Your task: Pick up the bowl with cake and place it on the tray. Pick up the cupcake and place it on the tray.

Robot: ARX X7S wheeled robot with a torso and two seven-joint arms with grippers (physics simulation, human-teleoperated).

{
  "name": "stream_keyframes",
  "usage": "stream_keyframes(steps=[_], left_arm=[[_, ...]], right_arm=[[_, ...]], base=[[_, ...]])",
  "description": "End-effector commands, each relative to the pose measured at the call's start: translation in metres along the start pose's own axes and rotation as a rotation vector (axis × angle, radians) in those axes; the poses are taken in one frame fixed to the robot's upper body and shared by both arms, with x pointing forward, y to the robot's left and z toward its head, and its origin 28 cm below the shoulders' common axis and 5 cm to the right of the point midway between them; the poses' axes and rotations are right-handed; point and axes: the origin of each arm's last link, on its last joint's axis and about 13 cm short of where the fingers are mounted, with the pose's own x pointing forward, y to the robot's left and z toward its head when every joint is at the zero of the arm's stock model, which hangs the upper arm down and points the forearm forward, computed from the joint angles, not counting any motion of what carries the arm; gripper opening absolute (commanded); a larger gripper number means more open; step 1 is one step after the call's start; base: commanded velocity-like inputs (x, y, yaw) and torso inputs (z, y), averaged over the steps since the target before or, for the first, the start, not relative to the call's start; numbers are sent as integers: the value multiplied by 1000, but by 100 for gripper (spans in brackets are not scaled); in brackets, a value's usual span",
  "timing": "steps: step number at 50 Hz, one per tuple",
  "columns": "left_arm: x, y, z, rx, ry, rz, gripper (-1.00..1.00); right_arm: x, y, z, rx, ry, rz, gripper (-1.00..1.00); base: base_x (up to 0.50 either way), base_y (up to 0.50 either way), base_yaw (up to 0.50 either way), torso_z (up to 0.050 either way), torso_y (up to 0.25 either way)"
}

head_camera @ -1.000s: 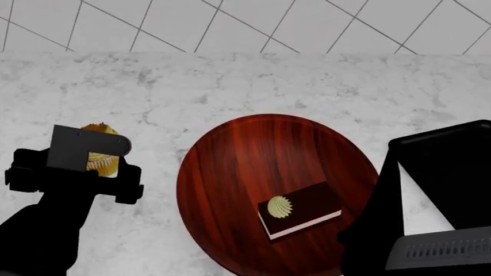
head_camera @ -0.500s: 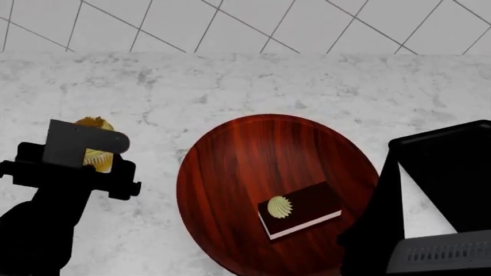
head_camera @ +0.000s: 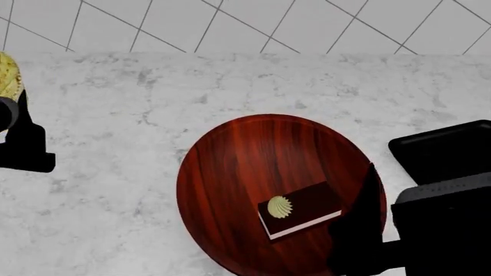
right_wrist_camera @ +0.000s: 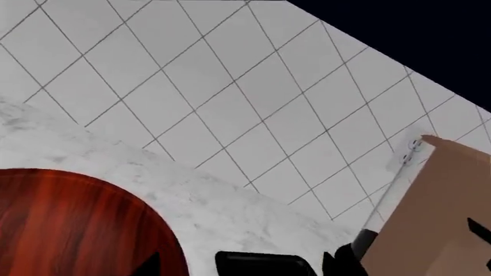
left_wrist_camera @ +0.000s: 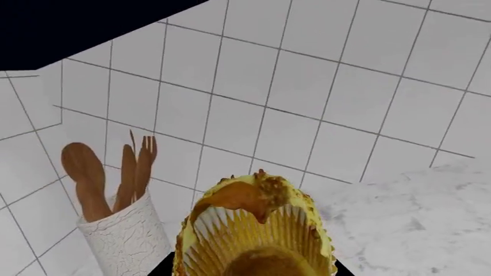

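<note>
Now the left gripper (head_camera: 19, 138) has gone far to the left edge, pinching the cupcake (head_camera: 9, 75) above the counter (head_camera: 115, 115). Bowl (head_camera: 245, 167) and cake (head_camera: 300, 210) did not move. For the right gripper (head_camera: 360, 230), near the bowl's right side, I cannot tell the jaws.
</note>
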Motion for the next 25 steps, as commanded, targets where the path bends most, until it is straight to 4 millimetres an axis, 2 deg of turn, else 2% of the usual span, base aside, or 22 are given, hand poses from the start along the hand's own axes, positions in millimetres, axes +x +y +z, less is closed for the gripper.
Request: stream_keyframes(steps=[1, 8, 15, 25], left_arm=[[-16, 11, 11, 18, -50, 24, -100], [-15, 13, 10, 10, -51, 30, -100], [-18, 15, 12, 10, -54, 32, -100], [-23, 16, 12, 6, -49, 40, -100]], right_arm=[[5, 4, 8, 190, 146, 82, 100], [4, 4, 12, 274, 193, 101, 100], [11, 0, 1, 364, 270, 103, 100], [22, -3, -5, 396, 342, 115, 100]], base=[[0, 0, 0, 0, 0], [0, 0, 0, 0, 0], [0, 0, 0, 0, 0], [0, 0, 0, 0, 0]])
